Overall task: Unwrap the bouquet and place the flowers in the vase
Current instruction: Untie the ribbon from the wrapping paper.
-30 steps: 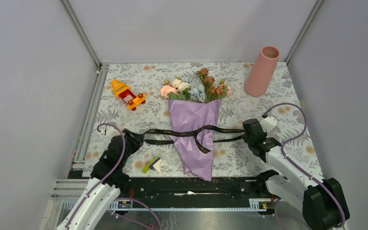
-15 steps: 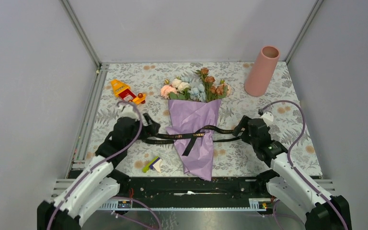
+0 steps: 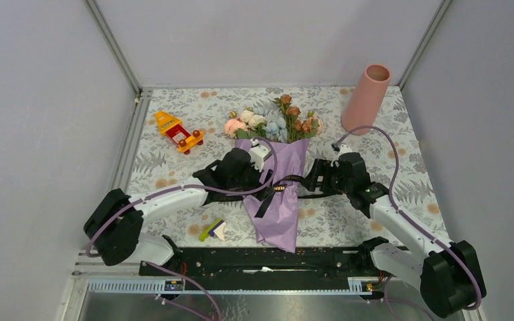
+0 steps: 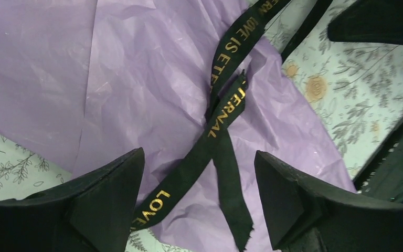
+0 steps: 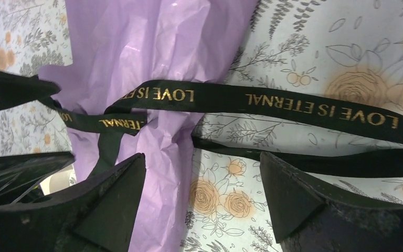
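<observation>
**Top external view.** A yellow-and-red toy vehicle [image 3: 178, 132] is located on the floral tablecloth [image 3: 401, 167], beyond and to the left of the left gripper [image 3: 261, 175]. A small green, purple and white piece [image 3: 213, 230] lies nearer the arm bases than that gripper, to its left. The vase [image 3: 366, 99] stands upright beyond and to the right of the right gripper [image 3: 314, 177], well apart from it. The bouquet [image 3: 278, 214] lies flat on the tablecloth, with its purple paper cone narrowing towards the bases. The flowers [image 3: 271, 124] protrude from its far end, beyond both grippers, and are enclosed by the paper. A black ribbon [image 3: 283, 189] is laid loosely across the paper. Its lettering cannot be read in this view. The left gripper is positioned over the middle of the paper, the right one at its right side edge; contact with the paper cannot be determined.

**Left wrist view.** Crinkled purple paper fills the area ahead of the fingers [image 4: 110, 205], and tablecloth is visible to the right. Gold capitals on the ribbon are legible as "LOVE IS ETE", "TERNAL" and "LOVE". The jaws are spread wide. Ribbon strands pass beneath the gap, and nothing is pinched.

**Right wrist view.** Paper lies ahead and to the left, and the ribbon extends rightwards over the tablecloth. "LOVE IS ETERNAL" is read inverted. The jaws are spread wide, and nothing is held.
</observation>
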Action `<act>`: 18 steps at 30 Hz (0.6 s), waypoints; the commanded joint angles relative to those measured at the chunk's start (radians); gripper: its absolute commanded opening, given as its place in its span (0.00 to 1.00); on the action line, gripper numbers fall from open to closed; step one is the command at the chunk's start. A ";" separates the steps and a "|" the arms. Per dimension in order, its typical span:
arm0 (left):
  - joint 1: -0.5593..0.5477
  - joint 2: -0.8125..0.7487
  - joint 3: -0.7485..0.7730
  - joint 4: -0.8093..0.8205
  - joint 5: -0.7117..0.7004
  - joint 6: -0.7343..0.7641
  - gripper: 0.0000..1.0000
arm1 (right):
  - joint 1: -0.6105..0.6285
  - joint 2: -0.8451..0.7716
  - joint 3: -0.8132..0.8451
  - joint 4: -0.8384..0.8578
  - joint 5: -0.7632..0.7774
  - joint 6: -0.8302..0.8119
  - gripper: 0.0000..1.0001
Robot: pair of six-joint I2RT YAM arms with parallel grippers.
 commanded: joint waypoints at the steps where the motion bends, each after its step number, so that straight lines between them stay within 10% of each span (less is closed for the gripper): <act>1: -0.002 0.047 0.064 0.002 -0.011 0.110 0.82 | 0.011 0.020 0.043 0.063 -0.091 -0.030 0.86; 7: -0.002 0.116 0.062 0.013 0.013 0.108 0.77 | 0.025 0.072 0.059 0.079 -0.121 -0.054 0.85; 18: -0.003 0.119 0.035 0.054 -0.020 0.072 0.19 | 0.269 0.198 0.223 -0.034 0.254 -0.146 0.82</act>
